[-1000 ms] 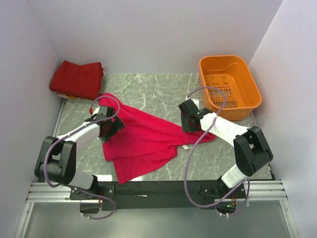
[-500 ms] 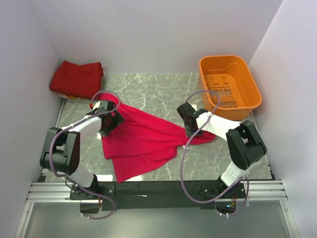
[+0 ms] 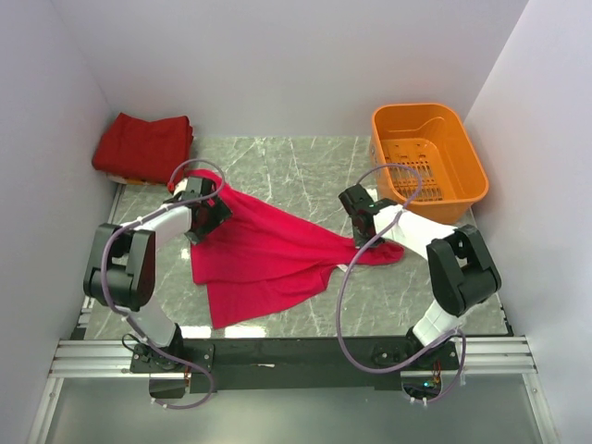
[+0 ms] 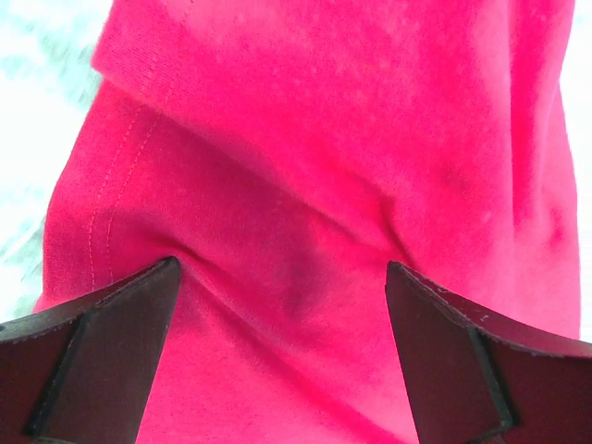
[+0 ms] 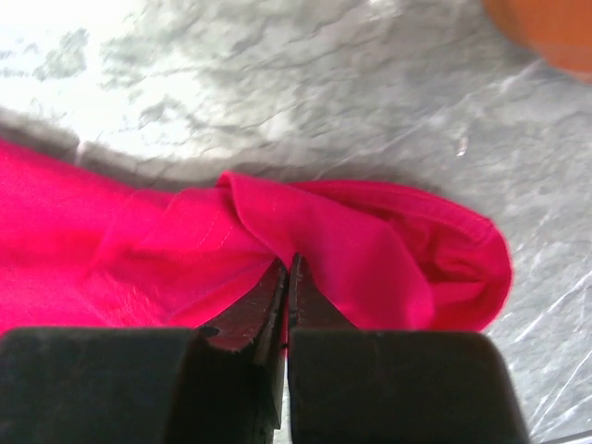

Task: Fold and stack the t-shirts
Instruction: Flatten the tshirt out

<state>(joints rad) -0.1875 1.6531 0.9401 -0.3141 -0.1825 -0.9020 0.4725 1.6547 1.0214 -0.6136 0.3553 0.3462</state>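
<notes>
A crimson t-shirt (image 3: 268, 254) lies spread and rumpled across the middle of the marble table. Darker red t-shirts (image 3: 143, 148) sit folded in a pile at the back left corner. My left gripper (image 3: 215, 220) hovers open over the crimson shirt's upper left part. In the left wrist view its fingers straddle a creased stretch of the cloth (image 4: 324, 139) with the gripper (image 4: 280, 268) wide apart. My right gripper (image 3: 365, 236) is shut at the shirt's right end. In the right wrist view the gripper (image 5: 289, 264) pinches a fold of the crimson cloth (image 5: 388, 250).
An orange plastic basket (image 3: 428, 162) stands at the back right, close behind the right arm; its corner (image 5: 546, 28) shows in the right wrist view. White walls close in the table (image 3: 296, 166) on three sides.
The right gripper has closed on the shirt's right end. The left gripper has slid toward the back along the shirt, staying open.
</notes>
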